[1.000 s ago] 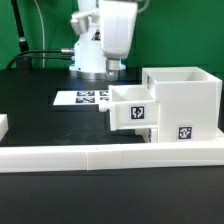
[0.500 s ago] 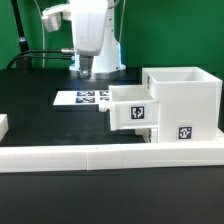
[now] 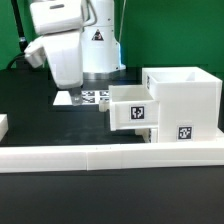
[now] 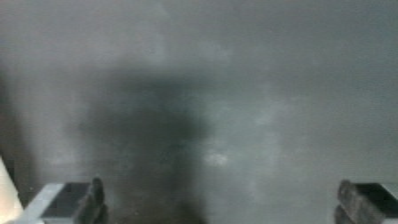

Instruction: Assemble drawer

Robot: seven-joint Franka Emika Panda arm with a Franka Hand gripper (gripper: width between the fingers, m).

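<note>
The white drawer housing (image 3: 185, 98) stands at the exterior view's right, against the low white border wall (image 3: 100, 153). One knobbed tray (image 3: 130, 108) with a square tag sits partly pushed into the housing's side and sticks out toward the exterior view's left. My gripper (image 3: 73, 95) hangs over the dark table at the exterior view's left of the tray, apart from it. In the wrist view the gripper (image 4: 222, 202) is open and empty, its fingers (image 4: 79, 200) wide apart over bare dark table. A second tray is not clearly in view.
The marker board (image 3: 98, 97) lies flat behind the tray, partly hidden by my gripper. A small white piece (image 3: 3, 125) shows at the exterior view's left edge. Cables and a green backdrop are at the back.
My arm has swung from above the marker board toward the exterior view's left and come lower. The housing and tray have not moved.
</note>
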